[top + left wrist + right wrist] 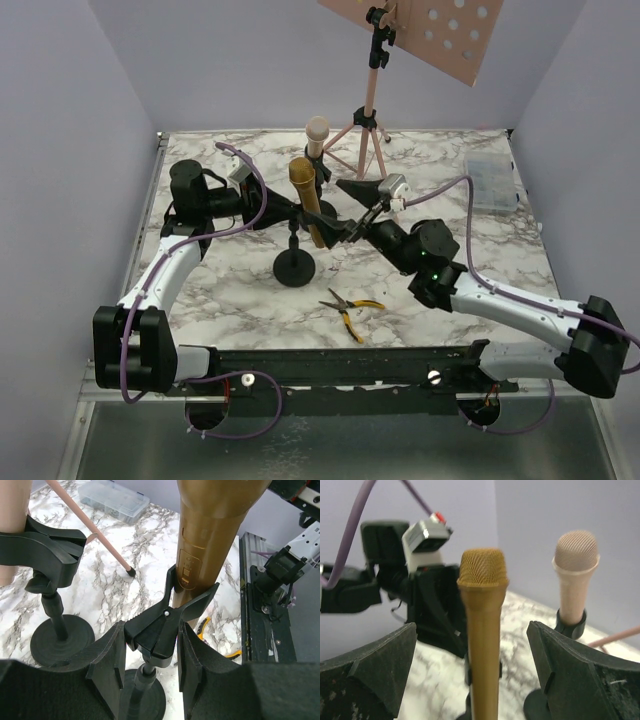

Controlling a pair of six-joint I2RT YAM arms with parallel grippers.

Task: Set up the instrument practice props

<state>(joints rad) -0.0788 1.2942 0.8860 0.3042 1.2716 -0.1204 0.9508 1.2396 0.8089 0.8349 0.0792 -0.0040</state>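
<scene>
A gold microphone (305,192) stands upright in the clip of a black round-based holder (295,268) at mid-table. My left gripper (151,630) is shut on that clip's handle (159,632), with one finger against each side. My right gripper (472,626) is open, its fingers wide on either side of the gold microphone (482,630) and not touching it. The pink microphone (317,135) sits in the second holder (47,550) just behind. The pink tripod rack (368,120) stands at the back with its perforated desk (440,30) up. No sheet-music pages are in view.
Yellow-handled pliers (350,308) lie in front of the holder's base. A clear compartment box (492,182) sits at the far right edge. A tripod leg (95,527) slants down near the holders. Grey walls close in three sides.
</scene>
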